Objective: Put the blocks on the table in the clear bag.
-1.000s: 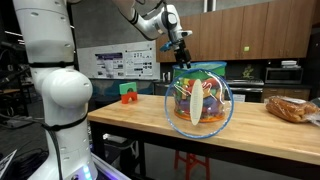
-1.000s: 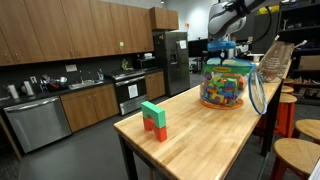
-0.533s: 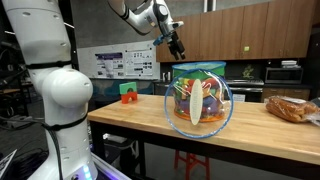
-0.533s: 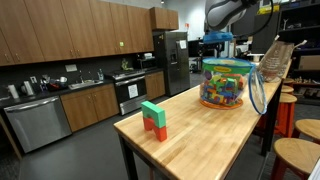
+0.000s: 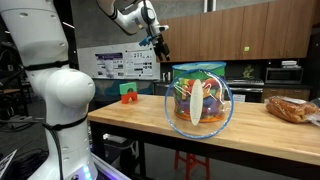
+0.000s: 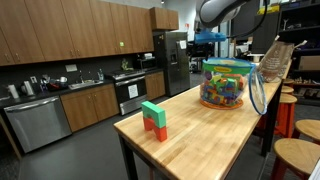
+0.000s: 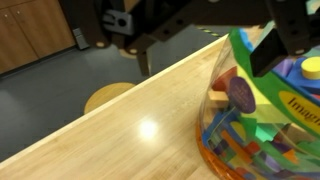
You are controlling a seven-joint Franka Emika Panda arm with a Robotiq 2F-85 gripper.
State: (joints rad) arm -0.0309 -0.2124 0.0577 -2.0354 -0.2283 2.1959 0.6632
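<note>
A green block [image 5: 128, 88] sits on a red-orange block [image 5: 128, 98] at one end of the wooden table [image 5: 140, 118]; both exterior views show the pair [image 6: 153, 118]. The clear bag [image 5: 200, 98], with its teal rim and colourful pieces inside, stands mid-table [image 6: 225, 85]. My gripper [image 5: 160, 45] hangs high in the air, between the bag and the blocks, open and empty. In the wrist view my gripper [image 7: 205, 55] has its jaws wide apart with nothing between them, and the bag [image 7: 270, 110] fills the right side.
A smaller bag of orange-brown contents [image 5: 292, 108] lies at the table's other end. Round stools [image 6: 297, 155] stand beside the table, and one shows below the table edge in the wrist view [image 7: 105, 97]. Kitchen cabinets and a fridge line the background.
My gripper has moved from just above the bag's rim, up and sideways towards the blocks' end of the table. The bag and the blocks have not moved.
</note>
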